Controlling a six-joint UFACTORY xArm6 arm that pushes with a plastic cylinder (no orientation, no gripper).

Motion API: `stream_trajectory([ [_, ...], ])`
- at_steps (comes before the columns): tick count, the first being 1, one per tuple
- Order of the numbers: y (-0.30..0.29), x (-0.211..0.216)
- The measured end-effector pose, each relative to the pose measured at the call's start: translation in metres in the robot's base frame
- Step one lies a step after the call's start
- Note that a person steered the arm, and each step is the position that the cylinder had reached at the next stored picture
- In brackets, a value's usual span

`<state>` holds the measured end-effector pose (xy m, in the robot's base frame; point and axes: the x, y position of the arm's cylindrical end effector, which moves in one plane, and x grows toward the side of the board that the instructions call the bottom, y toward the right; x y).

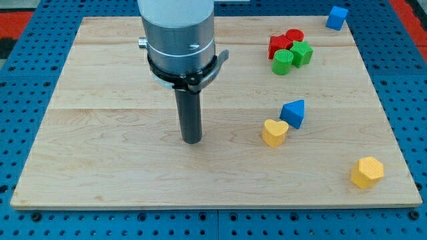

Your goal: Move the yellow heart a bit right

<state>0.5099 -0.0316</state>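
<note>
No pincer, just my tip (192,140) touching nothing, w/ yellow heart (274,132) well apart at 3 o'clock, blue triangle (293,113) just beside it.

A pale wooden board (120,167) with faint grain is seen on a blue, dotted table (27,40). Yellow is shown by the heart (274,132) and the hexagon block (367,172); blue by the triangle (293,113) and cube (337,17). Red blocks (283,41) and green blocks (292,58) are clustered. The rod (190,117) is dark grey.

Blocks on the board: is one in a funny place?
No. The blue cube sits on the wooden board, at the view's top right. All other blocks are on the wood. Nothing looks broken.
</note>
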Motion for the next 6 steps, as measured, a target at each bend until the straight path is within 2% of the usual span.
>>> stream_trajectory([
  [1,0.028,0.012],
  [2,0.028,0.012],
  [3,0.041,0.005],
  [6,0.141,-0.031],
])
